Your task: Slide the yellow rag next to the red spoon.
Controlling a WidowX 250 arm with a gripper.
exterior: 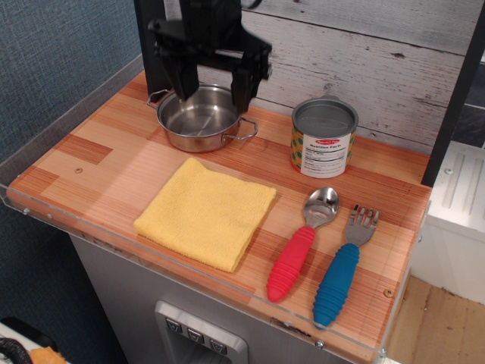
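Note:
The yellow rag point(205, 214) lies flat and folded on the wooden table, its right edge close to the red spoon point(301, 246) but apart from it. The spoon lies with its metal bowl toward the back and its ribbed red handle toward the front. My gripper point(212, 92) hangs high at the back of the table, above the steel pot point(200, 119), well clear of the rag. Its two black fingers are spread wide and hold nothing.
A blue-handled fork point(342, 268) lies just right of the spoon. A tin can point(323, 139) stands at the back right. The table point(98, 163) has a clear plastic rim at its front and left; a plank wall is behind.

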